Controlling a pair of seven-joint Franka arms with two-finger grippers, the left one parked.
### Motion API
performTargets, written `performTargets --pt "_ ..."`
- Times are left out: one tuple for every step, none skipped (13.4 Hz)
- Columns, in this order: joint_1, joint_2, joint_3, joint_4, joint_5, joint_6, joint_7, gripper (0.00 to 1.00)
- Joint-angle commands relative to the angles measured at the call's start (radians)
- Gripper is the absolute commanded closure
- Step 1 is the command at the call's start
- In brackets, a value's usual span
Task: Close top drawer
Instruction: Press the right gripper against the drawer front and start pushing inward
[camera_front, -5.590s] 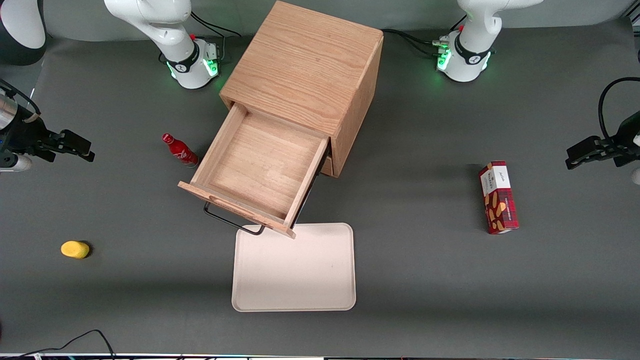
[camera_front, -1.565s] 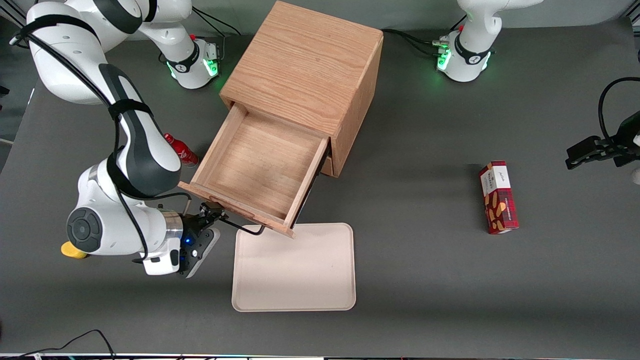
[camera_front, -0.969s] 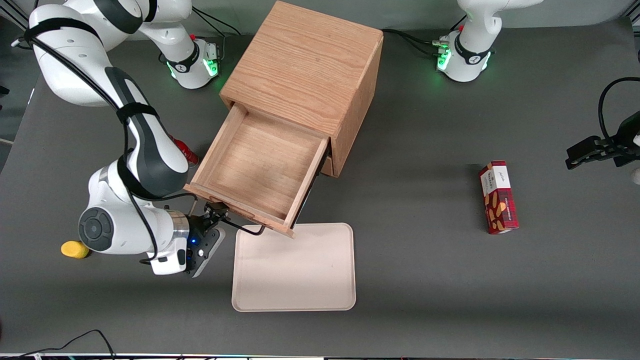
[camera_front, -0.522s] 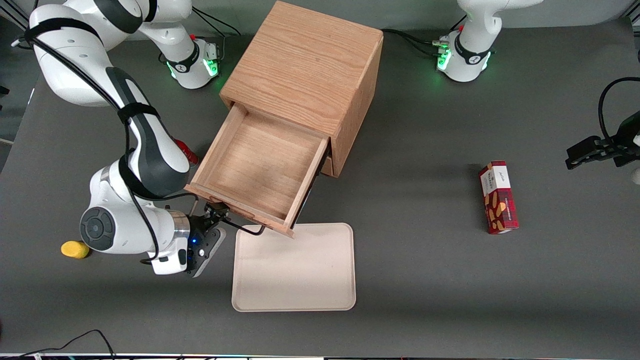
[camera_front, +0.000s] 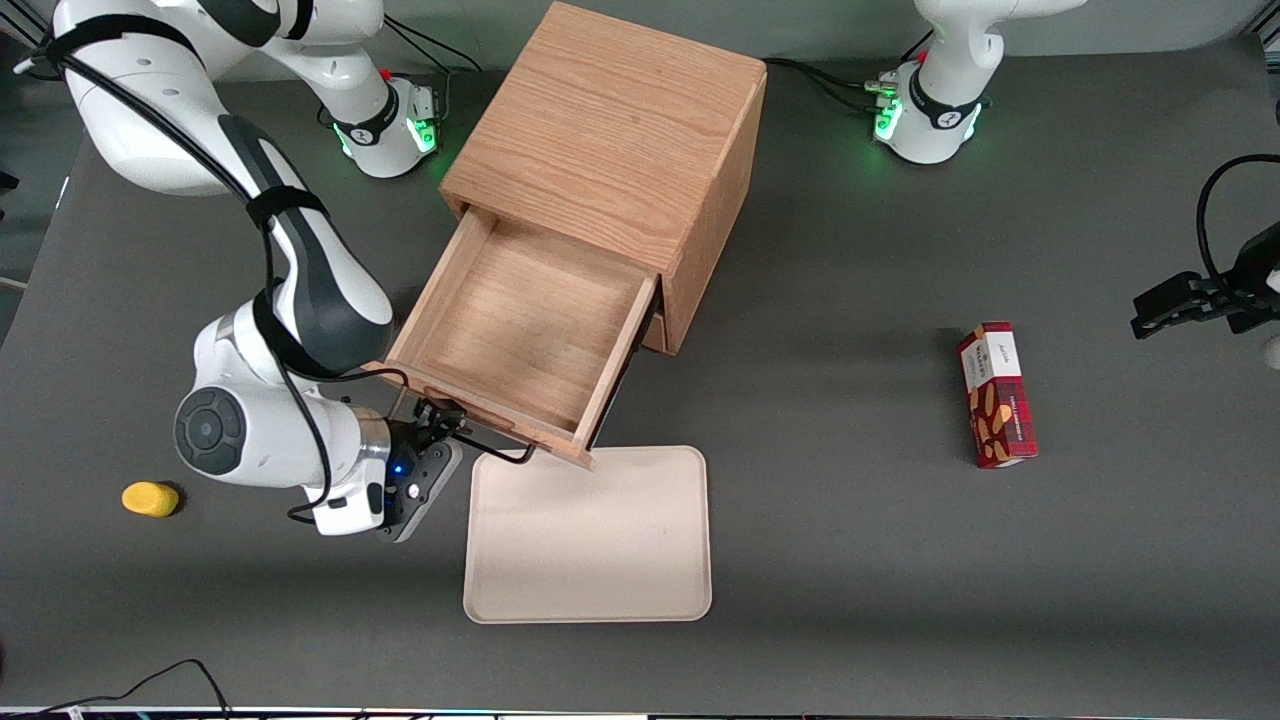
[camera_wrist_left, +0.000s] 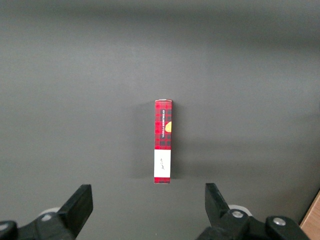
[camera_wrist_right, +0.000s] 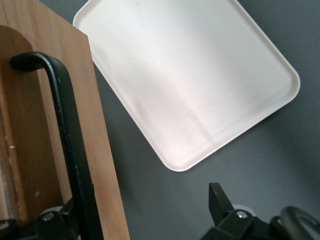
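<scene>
The light oak cabinet (camera_front: 610, 130) stands at the table's middle. Its top drawer (camera_front: 520, 320), a shallow empty wooden tray, stands pulled far out toward the front camera. The black wire handle (camera_front: 500, 452) is on its front panel. My right gripper (camera_front: 442, 418) is open at the working arm's end of that panel, touching or nearly touching it. In the right wrist view the gripper (camera_wrist_right: 147, 212) has its fingers wide apart. One finger sits by the handle (camera_wrist_right: 65, 125), and the drawer front's edge (camera_wrist_right: 97, 150) lies between the fingers.
A cream tray (camera_front: 590, 540) lies flat just in front of the drawer; it also shows in the right wrist view (camera_wrist_right: 190, 75). A yellow object (camera_front: 150, 498) lies toward the working arm's end. A red box (camera_front: 995, 395) lies toward the parked arm's end.
The right arm came in from the table's edge to the drawer front. In the last half second the gripper and the drawer front shifted slightly toward the cabinet.
</scene>
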Motion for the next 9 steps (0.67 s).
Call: performTargets --pt "0.023 -0.041 -0.007 -0.077 -0.011 0.037 0.031 0.0" --pt "0.024 -0.053 -0.007 -0.088 -0.011 0.037 0.044 0.0" --pt "0.029 -0.063 -0.007 -0.1 -0.008 0.037 0.057 0.0" --pt "0.035 -0.072 -0.007 -0.111 -0.006 0.037 0.057 0.0" --pt "0.035 -0.084 -0.006 -0.124 -0.006 0.037 0.057 0.0" --pt "0.037 -0.101 -0.006 -0.144 0.002 0.04 0.067 0.0" --pt "0.037 -0.116 -0.006 -0.166 0.003 0.051 0.07 0.0" --pt "0.037 -0.132 -0.006 -0.184 0.009 0.056 0.071 0.0" --pt "0.04 -0.148 -0.006 -0.203 0.023 0.059 0.071 0.0"
